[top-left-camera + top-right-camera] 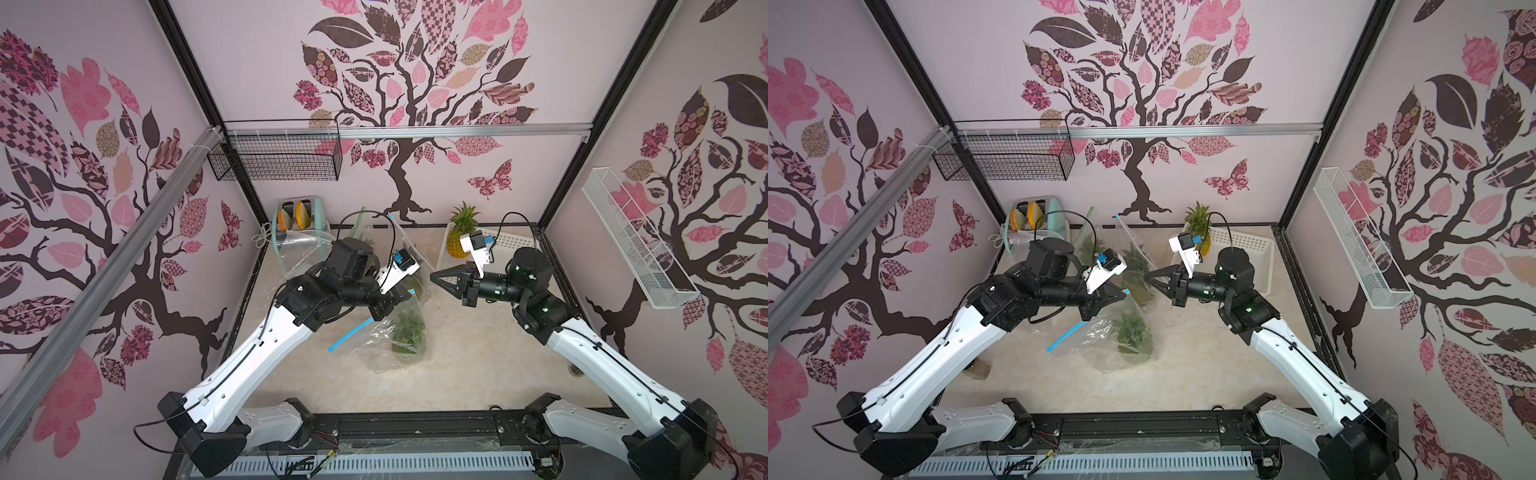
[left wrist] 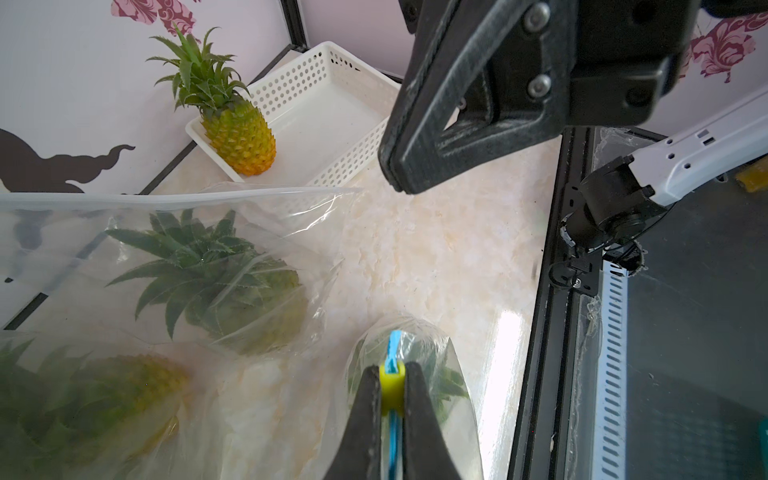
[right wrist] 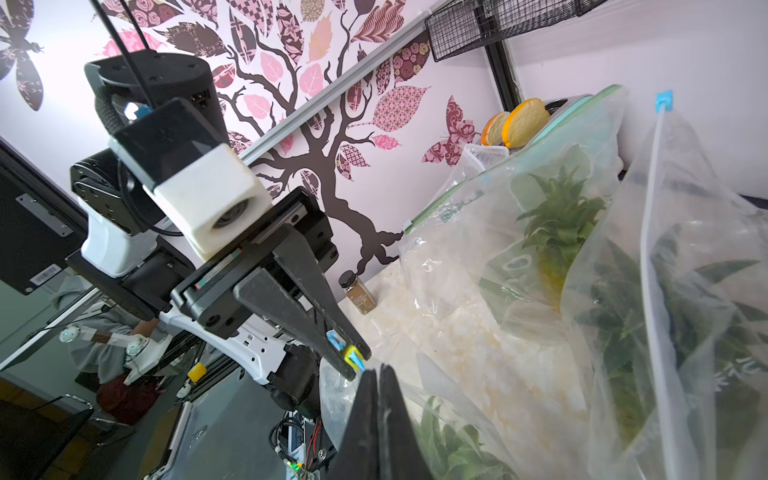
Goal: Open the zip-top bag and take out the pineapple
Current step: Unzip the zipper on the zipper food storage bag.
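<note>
A clear zip-top bag (image 1: 386, 340) with a blue zip strip (image 1: 349, 332) hangs over the middle of the table. A pineapple (image 1: 409, 332) shows inside it as green leaves. My left gripper (image 2: 391, 368) is shut on the bag's yellow slider (image 2: 390, 386) at the end of the zip, and holds that corner up. In both top views the left gripper (image 1: 1124, 293) sits just above the bag. My right gripper (image 1: 433, 277) is shut with nothing in it. It hovers a short way right of the slider, with its tip (image 3: 379, 370) pointing at it.
Two more clear bags with pineapples (image 2: 232, 291) (image 2: 104, 395) stand behind the held one. A loose pineapple (image 1: 459, 237) stands in a white basket (image 1: 513, 241) at the back right. A toaster (image 1: 299, 220) sits at the back left, and a spice jar (image 3: 360, 293) by the left wall.
</note>
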You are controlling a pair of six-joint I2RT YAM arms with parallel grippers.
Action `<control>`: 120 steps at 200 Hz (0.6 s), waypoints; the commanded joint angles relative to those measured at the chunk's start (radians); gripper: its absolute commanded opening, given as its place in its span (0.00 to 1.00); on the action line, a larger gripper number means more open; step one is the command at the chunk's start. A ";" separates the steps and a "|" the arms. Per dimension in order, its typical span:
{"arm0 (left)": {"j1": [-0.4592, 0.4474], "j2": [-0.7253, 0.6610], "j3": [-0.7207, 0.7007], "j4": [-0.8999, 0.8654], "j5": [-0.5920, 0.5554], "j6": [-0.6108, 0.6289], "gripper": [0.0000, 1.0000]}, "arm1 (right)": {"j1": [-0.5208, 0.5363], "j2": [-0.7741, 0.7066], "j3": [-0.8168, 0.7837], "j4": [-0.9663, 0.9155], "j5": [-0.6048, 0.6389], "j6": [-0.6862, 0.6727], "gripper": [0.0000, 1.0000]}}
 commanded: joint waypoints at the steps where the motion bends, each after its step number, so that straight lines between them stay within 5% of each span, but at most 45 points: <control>1: 0.005 -0.006 0.002 0.033 0.015 -0.002 0.00 | 0.009 0.030 0.051 -0.095 -0.094 -0.068 0.18; 23: 0.005 0.008 0.025 0.069 0.038 -0.009 0.00 | 0.037 0.051 0.093 -0.239 -0.107 -0.188 0.40; 41: 0.005 0.023 0.044 0.079 0.049 -0.008 0.00 | 0.068 0.068 0.124 -0.304 -0.104 -0.246 0.47; 120: 0.005 0.041 0.061 0.080 0.080 -0.010 0.00 | 0.113 0.137 0.163 -0.332 -0.107 -0.291 0.38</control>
